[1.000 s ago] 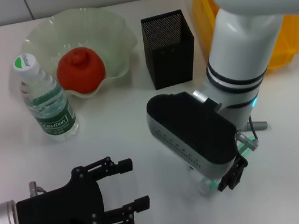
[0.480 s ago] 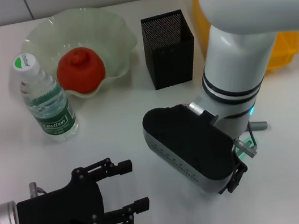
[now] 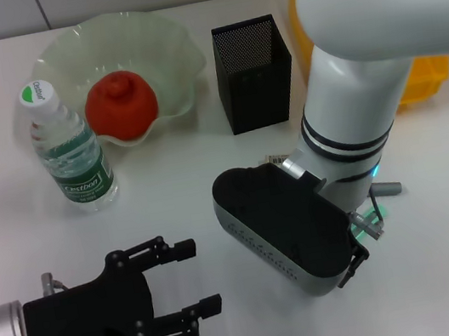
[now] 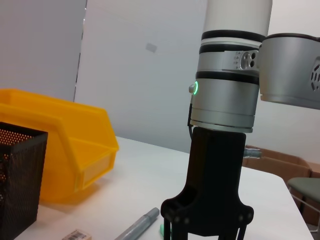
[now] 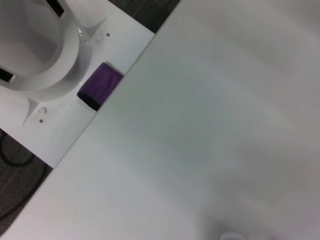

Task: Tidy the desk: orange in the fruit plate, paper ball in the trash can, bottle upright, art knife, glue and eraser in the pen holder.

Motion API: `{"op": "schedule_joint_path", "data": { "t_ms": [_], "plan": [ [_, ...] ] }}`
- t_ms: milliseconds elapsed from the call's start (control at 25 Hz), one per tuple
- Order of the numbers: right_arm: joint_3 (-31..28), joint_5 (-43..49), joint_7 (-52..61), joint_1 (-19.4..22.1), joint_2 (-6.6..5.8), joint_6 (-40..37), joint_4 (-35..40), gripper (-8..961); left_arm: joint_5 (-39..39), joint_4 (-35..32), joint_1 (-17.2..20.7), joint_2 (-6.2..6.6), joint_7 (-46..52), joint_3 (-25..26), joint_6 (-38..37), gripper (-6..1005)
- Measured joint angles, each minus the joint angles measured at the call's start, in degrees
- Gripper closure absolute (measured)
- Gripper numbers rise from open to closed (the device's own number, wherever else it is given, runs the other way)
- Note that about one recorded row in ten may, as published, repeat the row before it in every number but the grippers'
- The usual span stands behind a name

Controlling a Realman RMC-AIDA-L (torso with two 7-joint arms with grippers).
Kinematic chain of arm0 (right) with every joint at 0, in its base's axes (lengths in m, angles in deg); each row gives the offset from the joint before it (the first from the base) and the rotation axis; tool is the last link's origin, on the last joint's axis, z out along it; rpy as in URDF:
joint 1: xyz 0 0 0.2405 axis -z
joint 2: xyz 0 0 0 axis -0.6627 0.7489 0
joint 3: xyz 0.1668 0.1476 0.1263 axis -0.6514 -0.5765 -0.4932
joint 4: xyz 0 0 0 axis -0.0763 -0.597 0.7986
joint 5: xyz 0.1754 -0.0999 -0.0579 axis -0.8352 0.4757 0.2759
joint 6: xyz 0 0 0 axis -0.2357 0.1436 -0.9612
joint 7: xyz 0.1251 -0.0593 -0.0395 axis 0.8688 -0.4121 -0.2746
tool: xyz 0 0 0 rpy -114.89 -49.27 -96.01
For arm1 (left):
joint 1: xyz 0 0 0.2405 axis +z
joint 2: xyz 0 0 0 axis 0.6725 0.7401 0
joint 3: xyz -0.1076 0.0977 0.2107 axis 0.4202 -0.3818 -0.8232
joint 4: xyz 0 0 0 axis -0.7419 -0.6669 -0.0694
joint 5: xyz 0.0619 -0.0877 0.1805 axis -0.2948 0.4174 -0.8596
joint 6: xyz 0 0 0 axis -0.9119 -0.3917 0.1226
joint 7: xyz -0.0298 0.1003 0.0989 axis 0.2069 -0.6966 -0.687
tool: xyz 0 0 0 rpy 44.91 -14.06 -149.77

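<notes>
The orange lies in the fruit plate at the back left. The bottle stands upright beside the plate. The pen holder stands at the back middle. My right gripper points down at the table in front of the pen holder; it also shows in the left wrist view. The glue lies beside it, its end showing past the arm. The eraser lies near the holder. A mint-green bit, perhaps the art knife, shows under the gripper. My left gripper is open and empty at the front left. The paper ball is out of view.
The trash can stands at the back right, mostly behind my right arm; it also shows in the left wrist view. The right wrist view shows the bare table top and its edge over the robot's base.
My right arm's wrist housing has shifted a little to the left and now covers the white and green thing that showed under it. The left arm has not moved.
</notes>
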Motion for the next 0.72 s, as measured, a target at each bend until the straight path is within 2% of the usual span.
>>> {"op": "schedule_joint_path", "data": {
  "t_ms": [680, 720],
  "plan": [
    [1.5, -0.2, 0.1, 0.6, 0.0, 1.3, -0.3, 486, 0.0, -0.2, -0.1, 0.11, 0.4, 0.4, 0.0, 229],
    [1.5, -0.1, 0.1, 0.7, 0.0, 1.5, -0.3, 513, 0.0, -0.2, -0.1, 0.15, 0.4, 0.4, 0.0, 229]
  ]
}}
